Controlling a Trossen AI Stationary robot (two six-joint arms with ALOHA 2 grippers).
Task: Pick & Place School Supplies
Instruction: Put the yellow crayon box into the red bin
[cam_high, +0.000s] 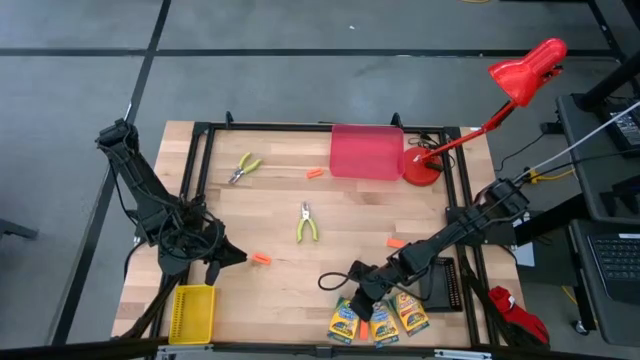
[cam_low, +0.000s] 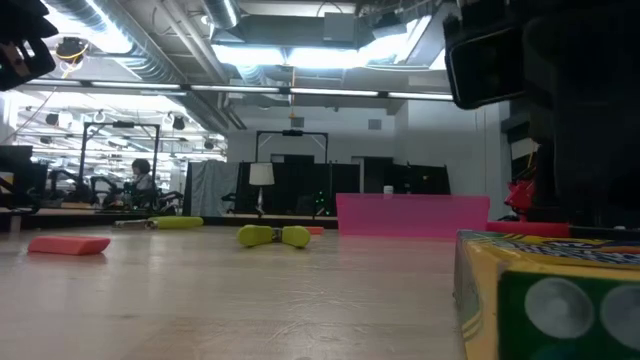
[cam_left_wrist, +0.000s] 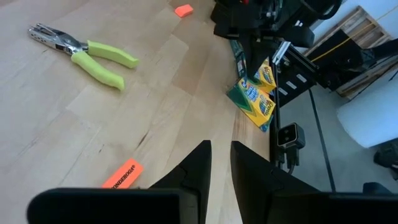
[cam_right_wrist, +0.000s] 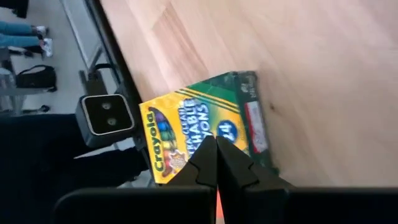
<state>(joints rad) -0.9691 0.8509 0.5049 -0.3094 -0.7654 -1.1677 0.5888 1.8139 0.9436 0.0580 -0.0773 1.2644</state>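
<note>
Three green-and-yellow crayon boxes (cam_high: 380, 320) lie side by side at the table's front edge, right of centre. My right gripper (cam_high: 356, 288) hovers just behind them, and its shut fingers (cam_right_wrist: 216, 157) are over one crayon box (cam_right_wrist: 193, 124). One pair of yellow-green pliers (cam_high: 306, 222) lies mid-table and another pair of pliers (cam_high: 243, 167) at the back left. Orange sticks lie at the back (cam_high: 315, 173), at the left front (cam_high: 261, 259) and at the right (cam_high: 396, 242). My left gripper (cam_high: 213, 266) waits at the front left, its fingers (cam_left_wrist: 200, 163) a narrow gap apart and empty, beside an orange stick (cam_left_wrist: 122, 174).
A red bin (cam_high: 367, 151) stands at the back centre, beside a red desk lamp (cam_high: 420, 170). A yellow bin (cam_high: 192, 310) sits at the front left corner. A black frame (cam_high: 200, 150) rims the table. A small camera (cam_right_wrist: 106, 115) sits at the front edge by the boxes.
</note>
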